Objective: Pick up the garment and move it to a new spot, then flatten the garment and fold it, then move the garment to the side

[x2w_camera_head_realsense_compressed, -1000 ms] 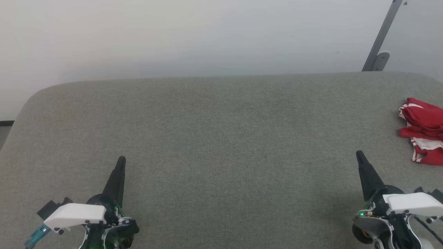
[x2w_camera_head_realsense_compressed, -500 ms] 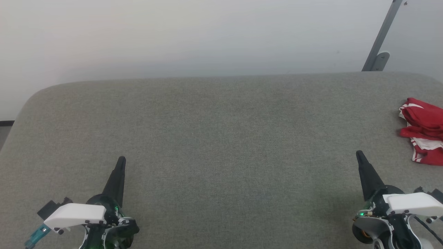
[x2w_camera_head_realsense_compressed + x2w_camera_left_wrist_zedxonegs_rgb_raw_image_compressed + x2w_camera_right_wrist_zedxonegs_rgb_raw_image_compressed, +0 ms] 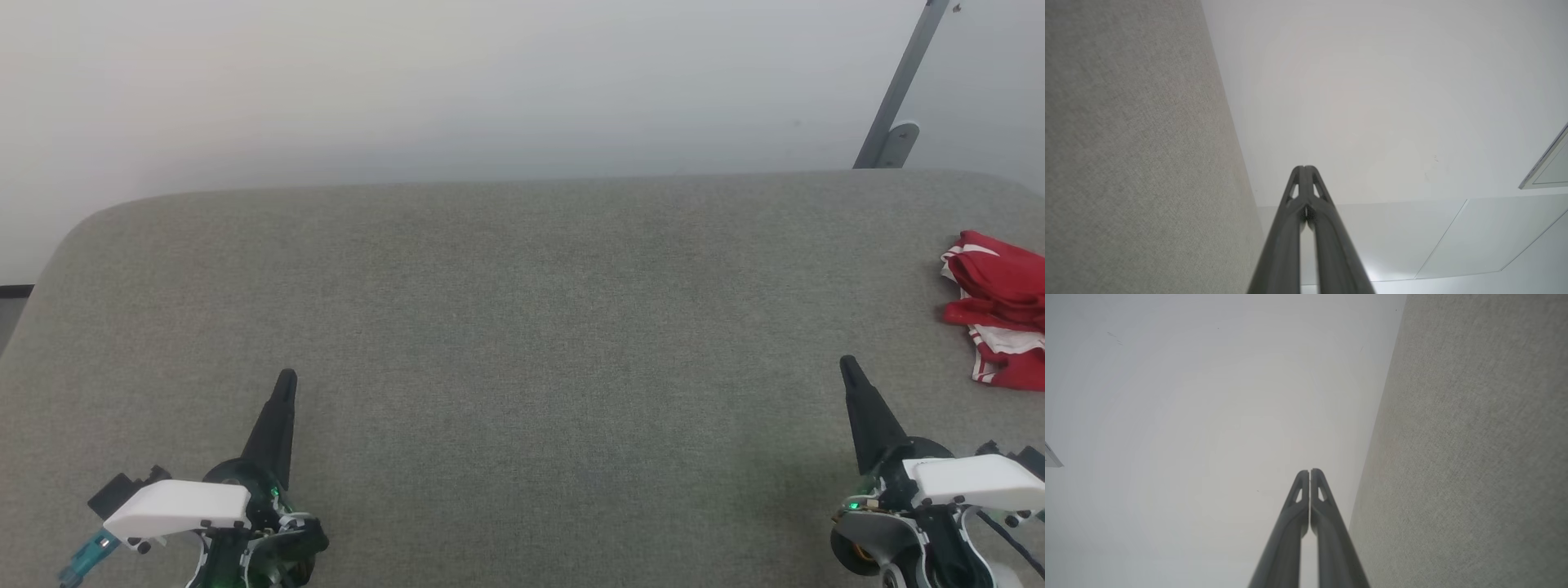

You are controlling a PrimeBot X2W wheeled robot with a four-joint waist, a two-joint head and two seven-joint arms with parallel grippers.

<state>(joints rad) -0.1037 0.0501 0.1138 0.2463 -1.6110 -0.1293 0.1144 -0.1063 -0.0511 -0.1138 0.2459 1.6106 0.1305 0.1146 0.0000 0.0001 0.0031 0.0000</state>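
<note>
The garment (image 3: pixel 1000 306), red with white striped trim, lies loosely folded at the far right edge of the grey fabric table (image 3: pixel 522 327), partly cut off by the head view's border. My right gripper (image 3: pixel 847 366) hovers low at the lower right, shut and empty, well short of the garment and to its left. My left gripper (image 3: pixel 286 380) rests at the lower left, also shut with nothing in it. In the left wrist view the left gripper's tips (image 3: pixel 1304 168) press together, and in the right wrist view the right gripper's tips (image 3: pixel 1309 472) do the same.
A pale wall (image 3: pixel 490 82) rises behind the table. A grey metal bracket (image 3: pixel 898 98) leans against it at the upper right. The table's rounded left corner (image 3: pixel 73 237) drops to a dark floor strip.
</note>
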